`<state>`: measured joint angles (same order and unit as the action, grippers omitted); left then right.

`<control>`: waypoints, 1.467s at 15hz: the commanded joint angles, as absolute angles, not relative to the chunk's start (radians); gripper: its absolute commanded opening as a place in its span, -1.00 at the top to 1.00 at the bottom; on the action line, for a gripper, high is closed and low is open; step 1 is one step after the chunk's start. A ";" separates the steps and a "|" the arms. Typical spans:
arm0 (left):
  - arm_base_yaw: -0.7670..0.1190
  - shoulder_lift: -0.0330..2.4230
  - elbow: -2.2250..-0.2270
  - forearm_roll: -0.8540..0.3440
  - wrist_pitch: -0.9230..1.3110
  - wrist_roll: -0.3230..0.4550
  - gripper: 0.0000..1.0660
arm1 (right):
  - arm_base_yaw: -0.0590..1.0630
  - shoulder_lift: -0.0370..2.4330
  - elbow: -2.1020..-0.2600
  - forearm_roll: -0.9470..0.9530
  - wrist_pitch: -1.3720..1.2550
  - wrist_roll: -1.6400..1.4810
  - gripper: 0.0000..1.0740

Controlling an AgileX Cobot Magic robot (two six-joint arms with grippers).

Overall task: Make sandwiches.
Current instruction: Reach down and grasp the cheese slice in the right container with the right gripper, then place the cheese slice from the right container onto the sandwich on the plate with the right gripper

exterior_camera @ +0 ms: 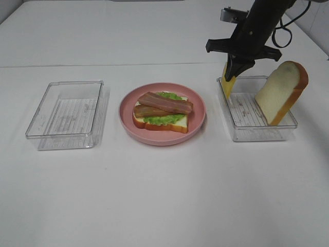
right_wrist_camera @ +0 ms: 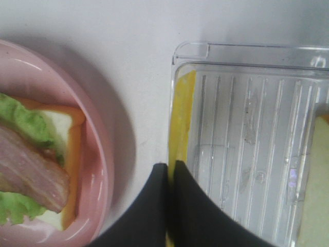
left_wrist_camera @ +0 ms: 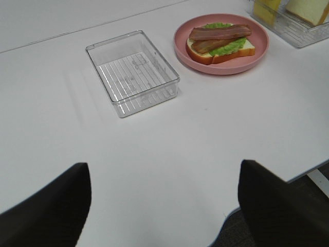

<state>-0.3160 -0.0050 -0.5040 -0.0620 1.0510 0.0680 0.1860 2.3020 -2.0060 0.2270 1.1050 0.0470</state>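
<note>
cheese slice (exterior_camera: 226, 87): thin, yellow, standing on edge against the left wall of the right tray (exterior_camera: 267, 135); looks light, bendy, probably slick.
right gripper (exterior_camera: 232, 75): jaws pinched together on the slice's upper edge.
hold point: that top edge seems best; grip firmly, it may flop.
sandwich (exterior_camera: 161, 114): bread, lettuce, bacon on the pink plate (exterior_camera: 128, 119), centre.
bread slice (exterior_camera: 281, 91): leaning in the same tray, right end.
left gripper (left_wrist_camera: 164, 206): jaws wide apart, holding nothing, above the near surface.

- right arm (exterior_camera: 257, 25): black, glossy casing; black cable looping beside it
- right gripper (exterior_camera: 236, 69): black tapering fingers
- left gripper (left_wrist_camera: 164, 206): two broad black fingers (left_wrist_camera: 46, 211)
</note>
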 commanded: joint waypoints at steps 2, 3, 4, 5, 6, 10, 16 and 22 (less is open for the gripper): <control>-0.312 -0.029 -0.498 -0.071 1.047 0.069 -0.42 | 0.188 2.202 -2.009 0.325 1.140 0.027 1.00; -0.312 -0.029 -0.498 -0.071 1.047 0.069 -0.42 | 0.190 2.189 -2.009 0.383 1.143 0.000 1.00; -0.312 -0.029 -0.498 -0.071 1.047 0.069 -0.42 | 0.199 2.184 -2.009 0.438 1.149 -0.023 1.00; -0.312 -0.029 -0.498 -0.071 1.047 0.069 -0.42 | 0.212 2.184 -2.008 0.483 1.156 -0.036 1.00; -0.312 -0.029 -0.498 -0.071 1.047 0.069 -0.42 | 0.233 2.190 -2.006 0.505 1.155 -0.051 1.00; -0.312 -0.029 -0.498 -0.071 1.047 0.069 -0.42 | 0.356 2.213 -2.006 0.538 1.098 -0.066 1.00; -0.312 -0.029 -0.498 -0.071 1.047 0.069 -0.42 | 0.442 2.322 -2.006 0.670 1.022 -0.066 1.00; -0.312 -0.029 -0.498 -0.071 1.047 0.069 -0.42 | 0.439 2.361 -2.007 0.459 1.014 0.044 1.00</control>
<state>-0.3160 -0.0050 -0.5040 -0.0630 1.0510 0.0680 0.4410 2.3660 -2.0060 0.4930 1.0170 0.0280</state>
